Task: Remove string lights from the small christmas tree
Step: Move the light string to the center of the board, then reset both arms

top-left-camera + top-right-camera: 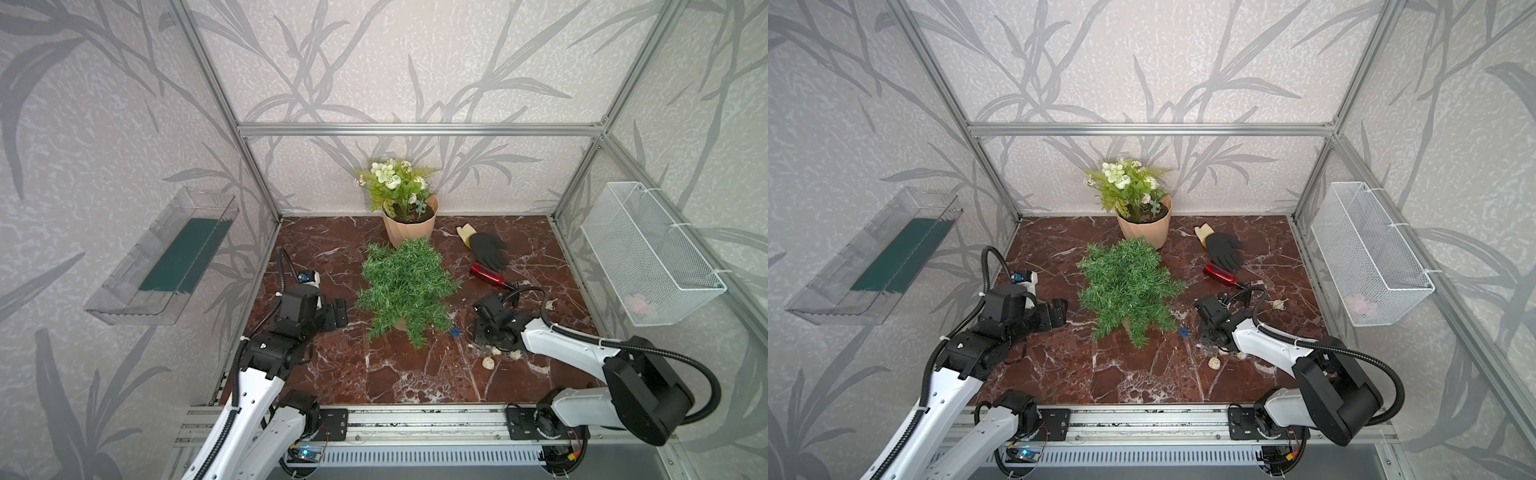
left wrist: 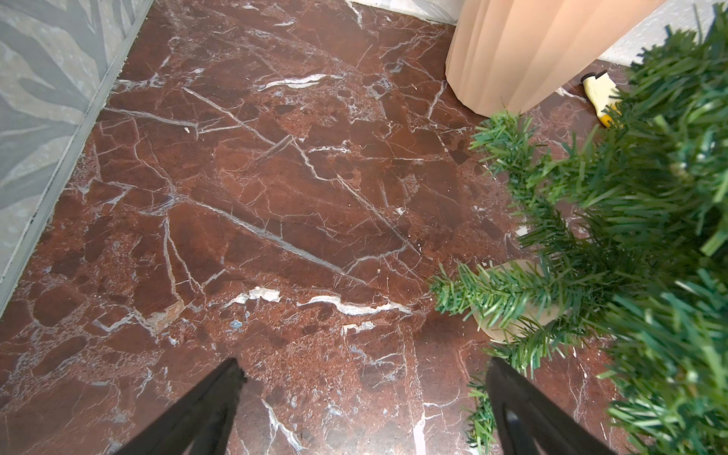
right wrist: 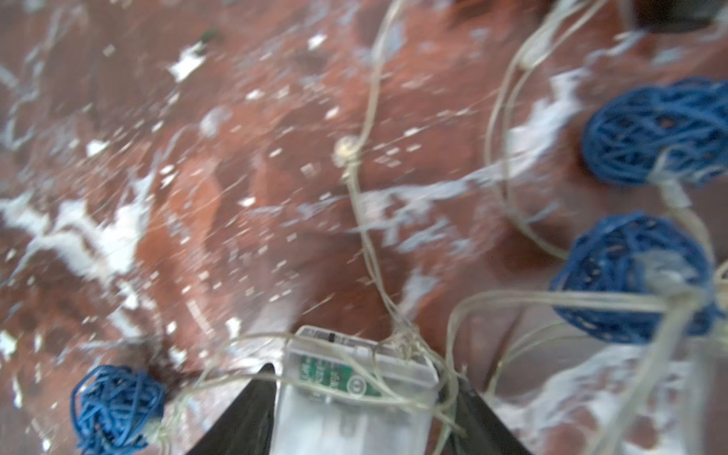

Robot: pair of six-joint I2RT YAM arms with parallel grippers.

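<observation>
The small christmas tree stands mid-table, and no lights show on its branches. The string lights lie on the marble to its right: cream balls and a blue ball. My right gripper is low over this heap. Its fingers press both sides of the clear battery box, with wire looped over them. More blue balls lie beside it. My left gripper hangs open and empty left of the tree.
A beige flowerpot with a flowering plant stands behind the tree. A black glove and a red-handled tool lie at the back right. A white wire basket hangs on the right wall, a clear tray on the left.
</observation>
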